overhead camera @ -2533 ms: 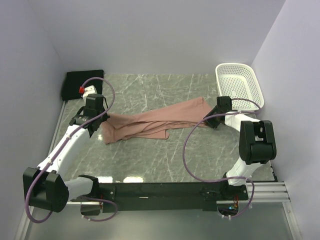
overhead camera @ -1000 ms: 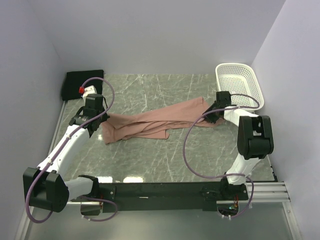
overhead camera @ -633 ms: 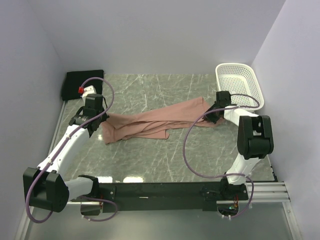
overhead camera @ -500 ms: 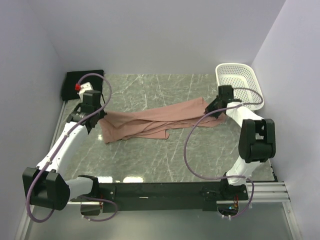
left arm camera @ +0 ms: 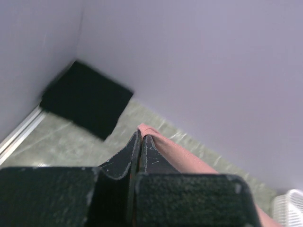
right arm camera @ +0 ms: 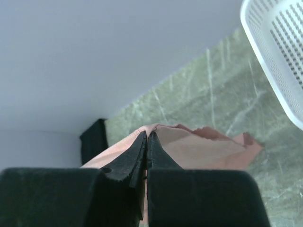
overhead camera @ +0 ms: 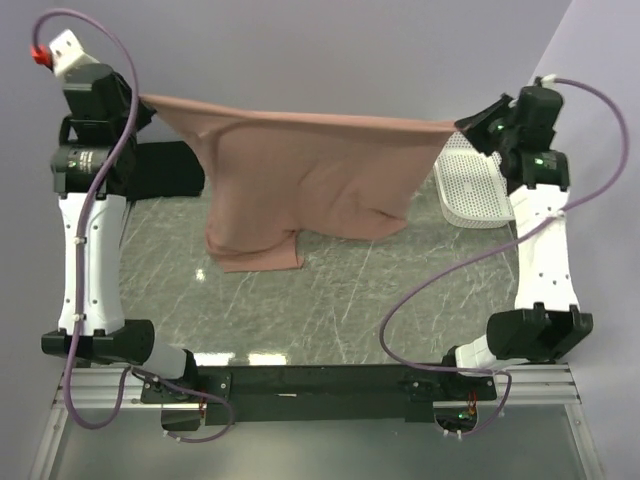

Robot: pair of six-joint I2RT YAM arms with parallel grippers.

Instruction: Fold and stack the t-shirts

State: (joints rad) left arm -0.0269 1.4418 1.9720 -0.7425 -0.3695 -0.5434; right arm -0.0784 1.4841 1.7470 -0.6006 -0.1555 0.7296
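The salmon-pink t-shirt hangs spread in the air between both raised arms, its top edge stretched taut and its lower hem near the table. At the upper left my left gripper is shut on one corner; the pink cloth shows past its closed fingers. My right gripper is shut on the opposite corner at the upper right, with pink fabric pinched at its tips. A plain black folded t-shirt lies in the back left corner, also seen as a dark square.
A white mesh basket stands at the back right, partly behind the right arm, and its rim shows in the right wrist view. The grey marble table lies below. Walls close in at the back and both sides.
Both arms have lifted high and apart, raising the pink t-shirt off the table and stretching it open. The right gripper closed on its corner before the lift.
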